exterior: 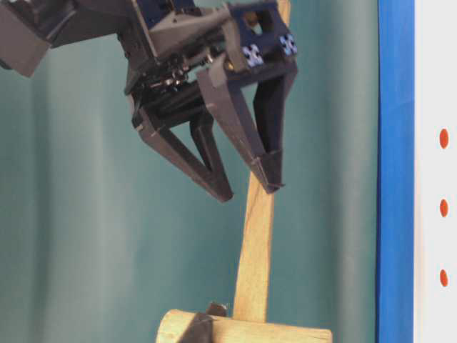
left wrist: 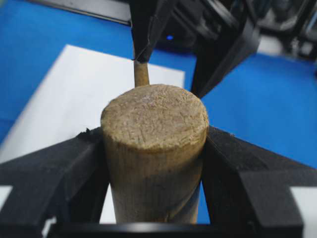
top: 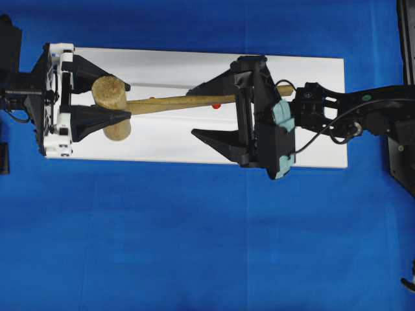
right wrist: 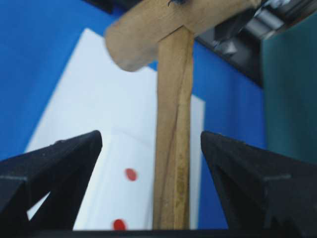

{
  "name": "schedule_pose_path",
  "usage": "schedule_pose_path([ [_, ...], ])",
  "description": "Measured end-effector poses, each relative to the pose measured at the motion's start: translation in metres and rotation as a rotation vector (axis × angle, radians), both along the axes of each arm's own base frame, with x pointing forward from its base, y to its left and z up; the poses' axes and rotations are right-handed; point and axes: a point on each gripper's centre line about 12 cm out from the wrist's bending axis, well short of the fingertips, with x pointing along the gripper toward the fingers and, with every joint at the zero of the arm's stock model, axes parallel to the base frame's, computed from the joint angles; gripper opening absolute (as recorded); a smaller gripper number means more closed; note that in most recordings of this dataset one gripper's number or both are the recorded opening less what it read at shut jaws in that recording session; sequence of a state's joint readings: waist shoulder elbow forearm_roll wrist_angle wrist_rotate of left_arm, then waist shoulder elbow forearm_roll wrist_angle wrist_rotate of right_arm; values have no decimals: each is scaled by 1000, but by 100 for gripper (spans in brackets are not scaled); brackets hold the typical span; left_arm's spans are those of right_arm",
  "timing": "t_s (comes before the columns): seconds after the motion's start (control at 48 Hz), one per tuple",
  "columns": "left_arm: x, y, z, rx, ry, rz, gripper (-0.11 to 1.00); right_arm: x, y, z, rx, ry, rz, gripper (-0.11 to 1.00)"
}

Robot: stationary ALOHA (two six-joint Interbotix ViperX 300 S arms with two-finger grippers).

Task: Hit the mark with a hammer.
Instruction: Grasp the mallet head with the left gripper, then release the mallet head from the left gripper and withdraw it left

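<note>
Hammer (left wrist: pixel 154 148) head, no legible markings

In the overhead view a board (top: pixel 162 146) lay across the twelve o'clock half of a cloth (top: pixel 194 246), its long side running from nine to three o'clock. The hammer (top: pixel 168 103) lay over the board, head toward nine o'clock and handle reaching toward three. The left gripper (top: pixel 100 101) sat at the board's nine o'clock end, one finger on either side of the head. The right gripper (top: pixel 211 111) came in from three o'clock, its fingers apart astride the handle. Marks (right wrist: pixel 130 174) lay on the board beneath the handle.
</note>
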State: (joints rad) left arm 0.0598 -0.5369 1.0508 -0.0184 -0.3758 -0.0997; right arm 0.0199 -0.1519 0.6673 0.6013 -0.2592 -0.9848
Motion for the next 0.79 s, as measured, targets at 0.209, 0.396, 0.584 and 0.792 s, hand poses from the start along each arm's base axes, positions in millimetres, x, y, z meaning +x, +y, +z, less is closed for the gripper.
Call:
schedule_pose_path([
  [0.209,-1,-2,-5,224,53,-42,46,-2,-1,2,77,-1,-29,92],
  [0.396,-1,-6,-4,250,54,-61,46,-2,-2,1,125,1,-56,92],
  [0.584,-1,-9,-4,251,51,-71,46,5,-11,-16,179,42,-109,92],
  [0.792,-1,-10,-5,250,55,-76,46,9,-17,-24,215,60,-144,89],
])
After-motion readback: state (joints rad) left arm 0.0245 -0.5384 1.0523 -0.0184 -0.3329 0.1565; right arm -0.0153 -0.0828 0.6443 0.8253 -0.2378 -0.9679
